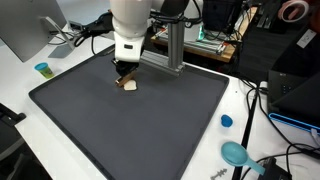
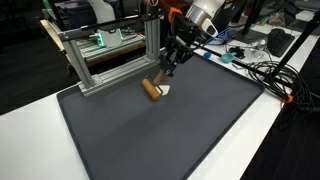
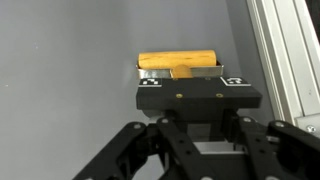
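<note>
The tool (image 3: 190, 80) is closed on a wooden-handled object (image 3: 162, 59), which rests on the dark mat (image 1: 150, 125) just beside the aluminium frame (image 2: 110, 65).

1. The black hand (image 3: 190, 84) fills the lower half, jaws closed on a wooden-handled tool (image 3: 178, 60).
2. The tool lies crosswise on the grey surface (image 3: 70, 50).
3. A metal rail (image 3: 290, 50) runs along the right edge.

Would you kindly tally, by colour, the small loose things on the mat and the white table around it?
Wood brown: 1, the tool on the mat
Blue or teal: 3, the cup, cap and round piece on the table
White: 1, the flat piece on the mat
Total: 5
</note>
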Motion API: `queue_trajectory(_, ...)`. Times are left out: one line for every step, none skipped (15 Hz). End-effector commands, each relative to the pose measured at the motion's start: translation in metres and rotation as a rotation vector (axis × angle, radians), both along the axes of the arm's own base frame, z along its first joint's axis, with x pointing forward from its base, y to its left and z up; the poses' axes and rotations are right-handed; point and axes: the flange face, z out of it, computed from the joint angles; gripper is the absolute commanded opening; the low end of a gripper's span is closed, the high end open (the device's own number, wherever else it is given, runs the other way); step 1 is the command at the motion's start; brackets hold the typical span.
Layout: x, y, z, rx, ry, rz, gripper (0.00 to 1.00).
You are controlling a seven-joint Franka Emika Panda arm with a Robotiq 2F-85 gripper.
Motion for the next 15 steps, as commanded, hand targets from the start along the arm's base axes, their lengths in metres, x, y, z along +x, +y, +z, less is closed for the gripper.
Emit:
queue_trajectory(0.000, -0.006, -0.015, 0.015, -0.007, -0.077, 0.21)
queue_trajectory(0.001, -0.007, -0.004, 0.018, -0.039, -0.103, 0.21)
queue_trajectory(0.001, -0.008, 0.013, 0.023, -0.079, -0.127, 0.21)
queue_trajectory(0.000, -0.008, 0.024, 0.015, -0.115, -0.152, 0.21)
queue_trajectory(-0.001, -0.008, 0.033, 0.019, -0.146, -0.172, 0.21)
queue_trajectory(-0.003, -0.006, 0.042, 0.015, -0.179, -0.194, 0.21)
queue_trajectory(-0.005, -0.003, 0.050, 0.012, -0.207, -0.217, 0.21)
queue_trajectory(-0.006, 0.000, 0.058, 0.025, -0.230, -0.255, 0.21)
queue_trajectory(-0.007, 0.002, 0.067, 0.034, -0.254, -0.303, 0.21)
queue_trajectory(-0.007, 0.003, 0.075, 0.046, -0.272, -0.352, 0.21)
queue_trajectory(-0.008, 0.003, 0.083, 0.057, -0.285, -0.403, 0.21)
queue_trajectory(-0.010, 0.004, 0.089, 0.076, -0.288, -0.414, 0.21)
queue_trajectory(0.002, 0.004, 0.072, 0.055, -0.275, -0.360, 0.46)
queue_trajectory(0.001, 0.005, 0.079, 0.066, -0.283, -0.377, 0.46)
queue_trajectory(0.000, 0.005, 0.082, 0.070, -0.288, -0.386, 0.46)
